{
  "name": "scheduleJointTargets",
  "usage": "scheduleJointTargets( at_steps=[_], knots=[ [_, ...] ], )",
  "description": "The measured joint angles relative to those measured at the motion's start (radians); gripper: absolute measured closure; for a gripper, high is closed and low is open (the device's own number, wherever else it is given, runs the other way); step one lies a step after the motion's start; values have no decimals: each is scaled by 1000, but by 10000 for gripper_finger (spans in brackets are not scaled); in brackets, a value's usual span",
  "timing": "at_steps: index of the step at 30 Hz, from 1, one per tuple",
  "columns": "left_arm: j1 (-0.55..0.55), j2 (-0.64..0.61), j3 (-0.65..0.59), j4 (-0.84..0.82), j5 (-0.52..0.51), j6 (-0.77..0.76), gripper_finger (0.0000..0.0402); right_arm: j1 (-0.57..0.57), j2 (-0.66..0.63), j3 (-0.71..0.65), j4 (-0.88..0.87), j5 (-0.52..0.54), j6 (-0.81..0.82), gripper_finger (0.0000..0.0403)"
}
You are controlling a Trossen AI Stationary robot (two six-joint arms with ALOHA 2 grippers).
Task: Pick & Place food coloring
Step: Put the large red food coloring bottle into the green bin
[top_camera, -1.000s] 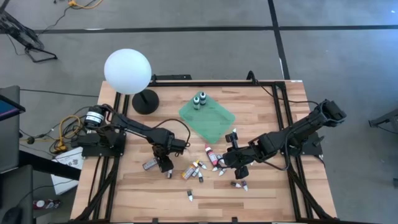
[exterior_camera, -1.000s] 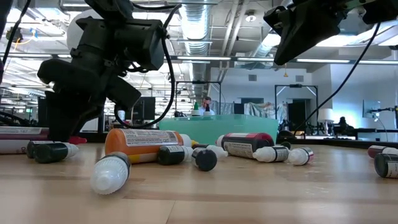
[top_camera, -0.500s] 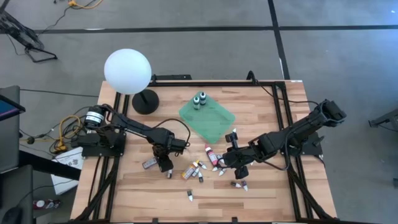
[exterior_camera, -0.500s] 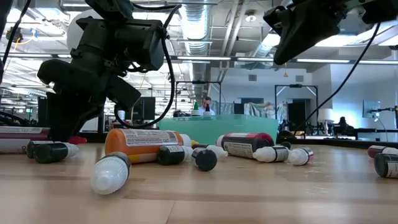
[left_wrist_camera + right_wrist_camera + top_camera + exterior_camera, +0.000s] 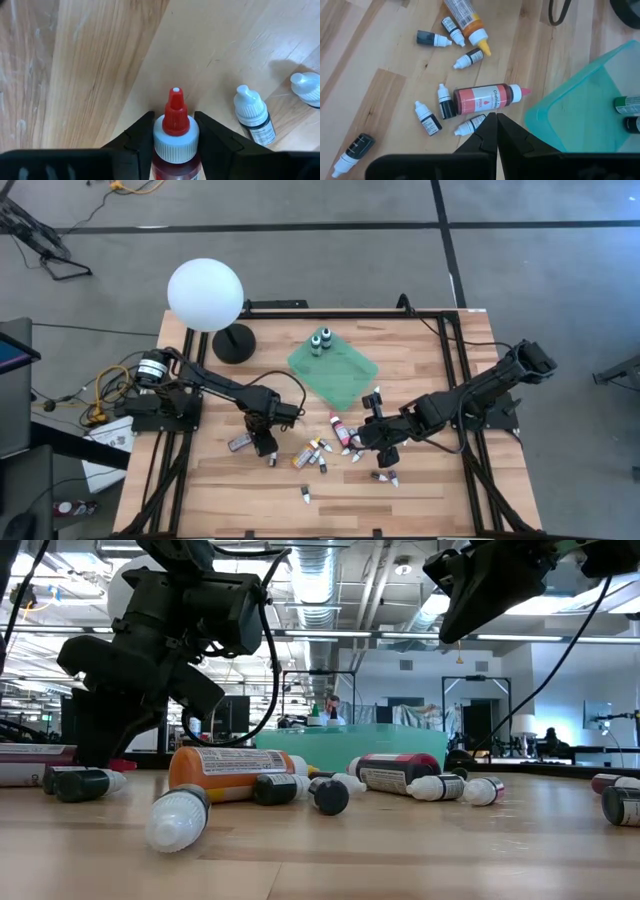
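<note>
From above, the left gripper (image 5: 264, 444) is sitting low over the scattered bottles on the table (image 5: 440, 490). Its wrist camera is showing the jaws, wider a second ago, now clamping a red-tipped bottle (image 5: 175, 131), so lifting looks next. The right gripper (image 5: 496, 121) is hovering clenched, empty.

A grey concrete floor (image 5: 330, 205) crossed by dark lines surrounds the pale wooden plank surface (image 5: 430, 490), beneath exposed silver ceiling ducts (image 5: 330, 570).
</note>
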Motion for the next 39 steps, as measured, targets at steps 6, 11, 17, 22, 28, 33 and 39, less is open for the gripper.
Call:
scheduleJointTargets(
  at_steps=[6, 11, 17, 22, 28, 33, 39],
  knots=[
    [0, 0, 0, 0, 0, -8, 262, -8, 0, 0, 0, 0, 0, 403],
    [0, 0, 0, -1, 2, -11, 265, -12, 0, 0, 0, 0, 0, 403],
    [0, 0, 0, 0, 0, -11, 285, -14, 0, 0, 0, 0, 0, 403],
    [0, 0, 0, 0, -3, -11, 272, -14, 0, 0, 0, 0, 0, 403],
    [0, 0, 0, 0, -6, -12, 271, -14, 0, 0, 0, 0, 1, 403],
    [0, -1, 0, 0, -6, -12, 285, -14, 0, 0, 0, 0, 2, 403],
    [0, -1, 0, 0, -10, -12, 273, -14, 0, 0, 0, 0, 3, 403]
  ],
)
